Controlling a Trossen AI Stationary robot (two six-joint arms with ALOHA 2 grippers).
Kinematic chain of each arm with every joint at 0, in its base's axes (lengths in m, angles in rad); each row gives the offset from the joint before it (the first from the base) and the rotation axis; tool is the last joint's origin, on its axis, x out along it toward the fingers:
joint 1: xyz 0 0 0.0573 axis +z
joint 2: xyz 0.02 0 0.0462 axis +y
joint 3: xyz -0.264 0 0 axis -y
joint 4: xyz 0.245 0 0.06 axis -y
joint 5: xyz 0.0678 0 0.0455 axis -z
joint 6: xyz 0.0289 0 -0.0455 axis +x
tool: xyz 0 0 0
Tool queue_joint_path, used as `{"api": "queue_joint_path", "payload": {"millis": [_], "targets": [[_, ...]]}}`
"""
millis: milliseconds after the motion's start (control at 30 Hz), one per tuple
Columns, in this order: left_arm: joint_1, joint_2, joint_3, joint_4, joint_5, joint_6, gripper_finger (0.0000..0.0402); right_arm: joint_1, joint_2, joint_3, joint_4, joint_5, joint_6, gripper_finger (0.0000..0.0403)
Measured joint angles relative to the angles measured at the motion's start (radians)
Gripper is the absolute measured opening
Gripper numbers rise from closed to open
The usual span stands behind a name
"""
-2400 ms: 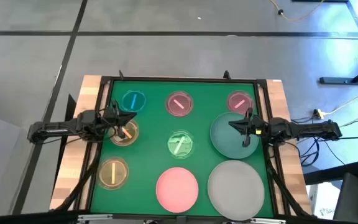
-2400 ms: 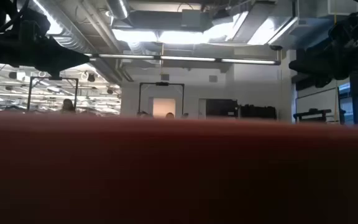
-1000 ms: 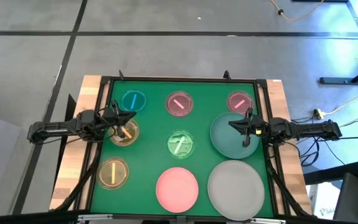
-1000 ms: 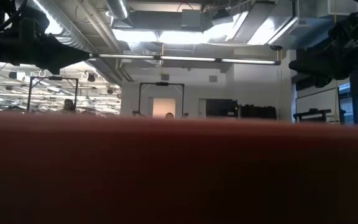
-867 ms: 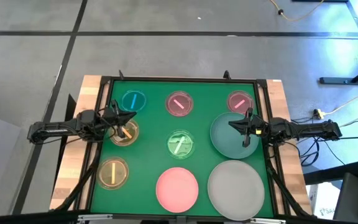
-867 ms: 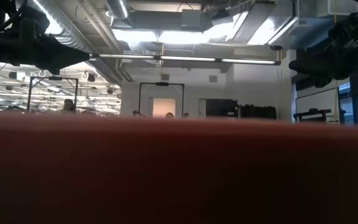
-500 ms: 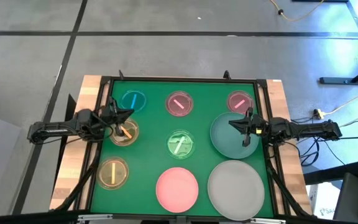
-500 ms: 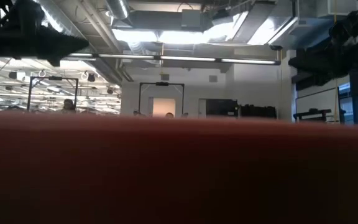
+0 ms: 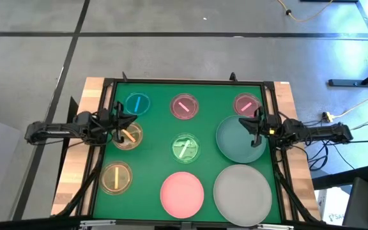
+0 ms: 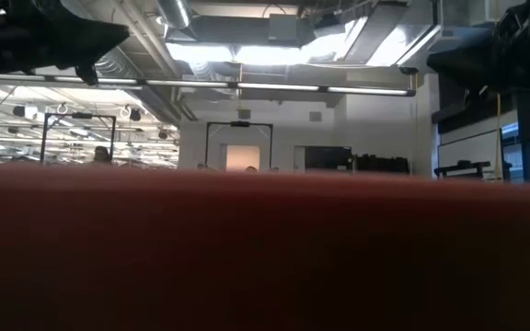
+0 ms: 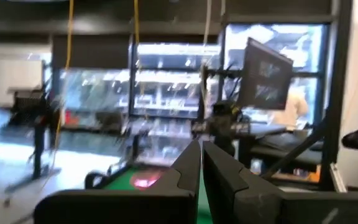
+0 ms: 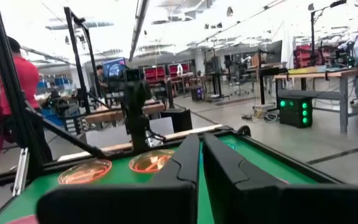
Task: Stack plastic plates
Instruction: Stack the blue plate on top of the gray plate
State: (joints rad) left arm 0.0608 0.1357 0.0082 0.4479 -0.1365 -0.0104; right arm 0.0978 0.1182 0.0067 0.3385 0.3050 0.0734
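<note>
Overhead, the green-topped table [image 9: 152, 153] carries nine round plastic plates, none stacked yet. Largest are the three big ones: the dark teal-grey round plastic plate [image 9: 235, 144] lies directly beneath the right gripper [image 9: 256, 121], with the large grey round plastic plate [image 9: 242, 190] just nearer the front edge from it and the large pink round plastic plate [image 9: 182, 193] farther across toward the table's middle front.

Both dark arms reach in from opposite sides. The right gripper hangs over the far rim of the teal-grey plate, its two fingers [image 12: 185, 158] pressed nearly together and empty in its wrist view. The left gripper [image 9: 121, 121] hovers at the edge of a small amber translucent striped plate [image 9: 128, 135]; its fingers [image 11: 188, 165] are likewise closed against each other, grasping nothing.

Six small plates remain. Just beyond the left gripper sits the small blue translucent striped plate [image 9: 137, 103]; the second small amber striped plate [image 9: 116, 177] lies toward the front from it. Between the two grippers lie a small pink translucent striped plate [image 9: 184, 107] and the small green translucent striped plate [image 9: 185, 148]. The other small pink striped plate [image 9: 246, 105] sits just beyond the right gripper, near the teal-grey plate's rim.
</note>
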Motion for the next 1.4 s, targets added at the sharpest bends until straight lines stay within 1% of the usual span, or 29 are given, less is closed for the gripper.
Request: {"api": "queue_joint_path", "payload": {"millis": [133, 333, 500, 667, 900, 1133, 1200, 1267, 1400], "targets": [[-0.029, 0.127, 0.003, 0.113, -0.033, 0.068, 0.0011, 0.0, 0.051, 0.0, 0.05, 0.001, 0.0, 0.0017], [-0.046, 0.365, 0.083, 0.181, -0.041, 0.068, 0.0011, 0.0, 0.153, 0.002, 0.152, -0.001, 0.0, 0.0017], [-0.075, 0.58, 0.187, 0.184, -0.03, 0.066, 0.0011, 0.001, 0.273, 0.045, 0.16, -0.011, 0.005, 0.0017], [-0.093, 0.78, 0.285, 0.198, -0.03, 0.066, 0.0011, 0.001, 0.369, 0.089, 0.163, -0.055, 0.012, 0.0017], [-0.108, 1.009, 0.416, 0.197, -0.03, 0.065, 0.0011, 0.001, 0.498, 0.133, 0.16, -0.055, 0.012, 0.0017], [-0.113, 1.219, 0.557, 0.196, -0.033, 0.074, 0.0013, 0.001, 0.569, 0.16, 0.162, -0.055, 0.029, 0.0017], [-0.113, 1.282, 0.6, 0.196, -0.016, 0.076, 0.0021, 0.001, 0.579, 0.16, 0.162, -0.055, 0.029, 0.0017], [-0.113, 1.351, 0.644, 0.186, 0.026, 0.073, 0.0037, 0.001, 0.583, 0.16, 0.172, -0.055, 0.027, 0.0017], [-0.121, 1.496, 0.741, 0.18, 0.049, 0.088, 0.0085, 0.001, 0.579, 0.161, 0.232, -0.055, 0.002, 0.0017]]}}
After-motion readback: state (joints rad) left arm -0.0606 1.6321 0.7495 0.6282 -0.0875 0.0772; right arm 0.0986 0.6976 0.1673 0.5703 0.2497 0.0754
